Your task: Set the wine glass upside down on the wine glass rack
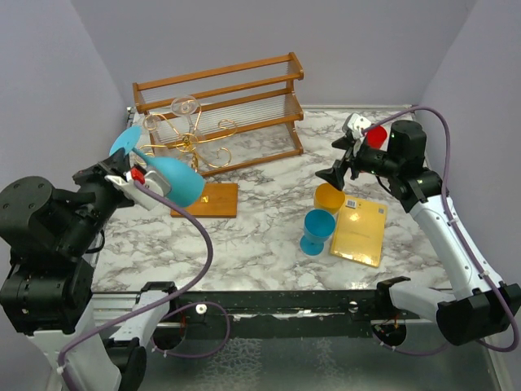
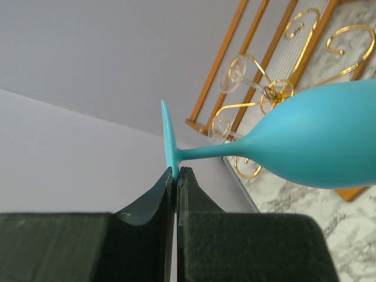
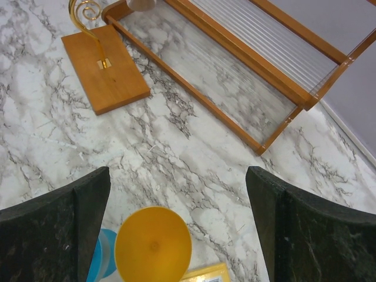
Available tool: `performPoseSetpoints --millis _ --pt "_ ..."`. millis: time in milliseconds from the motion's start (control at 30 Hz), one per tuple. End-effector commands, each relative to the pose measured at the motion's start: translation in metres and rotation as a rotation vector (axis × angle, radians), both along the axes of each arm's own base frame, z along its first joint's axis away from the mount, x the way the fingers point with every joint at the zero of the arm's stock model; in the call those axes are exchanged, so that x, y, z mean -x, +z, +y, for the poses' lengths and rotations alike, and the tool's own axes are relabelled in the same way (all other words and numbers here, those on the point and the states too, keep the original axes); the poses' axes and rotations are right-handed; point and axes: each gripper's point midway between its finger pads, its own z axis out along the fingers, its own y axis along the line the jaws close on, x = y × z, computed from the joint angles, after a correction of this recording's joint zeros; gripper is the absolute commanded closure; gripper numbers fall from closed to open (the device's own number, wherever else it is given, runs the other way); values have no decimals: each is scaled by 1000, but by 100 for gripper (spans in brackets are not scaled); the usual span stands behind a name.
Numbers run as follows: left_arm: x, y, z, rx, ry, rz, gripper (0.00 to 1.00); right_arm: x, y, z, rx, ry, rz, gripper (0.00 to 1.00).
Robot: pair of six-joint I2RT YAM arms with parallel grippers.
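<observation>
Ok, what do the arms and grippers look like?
The left arm has bulky black joints; the right arm has white links between black joints. A purple cable runs along each. The left gripper and right gripper have black textured fingers with a red patch behind.

Bare marble table lies open across the centre of the frame, from the base of the rack to the cups at right. At upper left the rack stands just before the shelf. A clear glass fills one upper arm, and the blue glass hangs across its left front. A yellow cup, blue cup and yellow box crowd the right.
</observation>
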Motion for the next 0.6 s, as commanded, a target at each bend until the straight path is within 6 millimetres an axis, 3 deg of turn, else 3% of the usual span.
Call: performPoseSetpoints --millis 0,333,567 --pt "23 -23 14 -152 43 44 100 3 6 2 -9 17 -38 2" --pt "19 -61 34 -370 80 167 100 0 -1 3 -2 17 -16 2" --pt "-6 -75 24 -476 -39 208 100 0 -4 2 3 17 -15 2"
